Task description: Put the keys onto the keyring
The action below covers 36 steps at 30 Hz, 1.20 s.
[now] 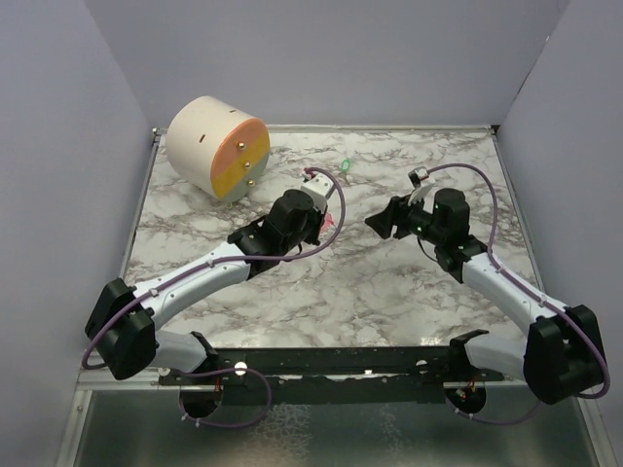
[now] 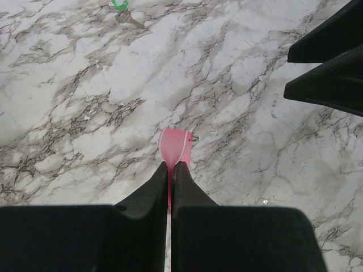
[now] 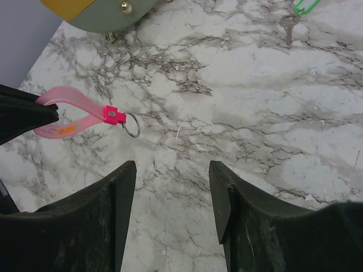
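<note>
Pink strap (image 3: 68,110) clamped in the closed left gripper (image 2: 171,170), its long axis aiming the keyring (image 3: 131,124) at the spread, empty right gripper (image 3: 171,167); 1 green-tagged key (image 3: 288,28) lies on the table (image 1: 321,311) beyond both.

Robotics lab, enclosed test cell on a bench.

- Plain grey-lilac panels (image 1: 58,146) wall the table on the left, far and right sides.
- Tabletop (image 1: 389,292): marble-print sheet with metal trim at the edges.
- Left arm (image 1: 195,277) and right arm (image 1: 501,282) are bolted to a black perforated rail (image 1: 331,362) along the near edge. Purple cables (image 1: 462,165) loop along each.
- Staged props: a cream-and-orange cylinder (image 1: 216,146) at far left, a small green key (image 1: 344,163) at far centre, and a pink strap (image 3: 74,110) with a metal ring.
</note>
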Tool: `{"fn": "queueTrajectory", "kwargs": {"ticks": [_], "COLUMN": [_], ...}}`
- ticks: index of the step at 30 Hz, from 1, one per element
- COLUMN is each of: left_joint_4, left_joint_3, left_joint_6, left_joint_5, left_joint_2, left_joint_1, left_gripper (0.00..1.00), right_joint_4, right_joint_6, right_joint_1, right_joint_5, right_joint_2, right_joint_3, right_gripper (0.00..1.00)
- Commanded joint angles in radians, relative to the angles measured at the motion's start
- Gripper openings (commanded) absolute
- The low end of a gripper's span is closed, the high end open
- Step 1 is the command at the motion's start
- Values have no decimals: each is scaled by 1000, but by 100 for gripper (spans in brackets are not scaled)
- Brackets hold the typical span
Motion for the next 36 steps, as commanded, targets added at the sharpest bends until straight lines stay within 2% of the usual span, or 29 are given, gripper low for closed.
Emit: {"fn": "queueTrajectory", "kwargs": {"ticks": [1,11,18,36], "left_joint_4": [-9,-16,-28,-45], "left_joint_3": [38,58,73,94], "left_joint_6": [11,7,8,49], "left_joint_5": [23,23,29,96], "left_joint_2": [12,31,43,72], "left_joint_1": [-9,-13,-20,-47], "left_gripper": [0,0,0,0], "right_joint_4": [24,14,-21,-11], "right_joint_6": [-22,-57,-93,-81], "right_joint_1": [19,74,156,218], "right_joint_5": [-25,-17,83,126], "right_joint_2": [10,37,66,77], "right_joint_3": [3,22,59,79], "right_gripper": [54,52,51,49]}}
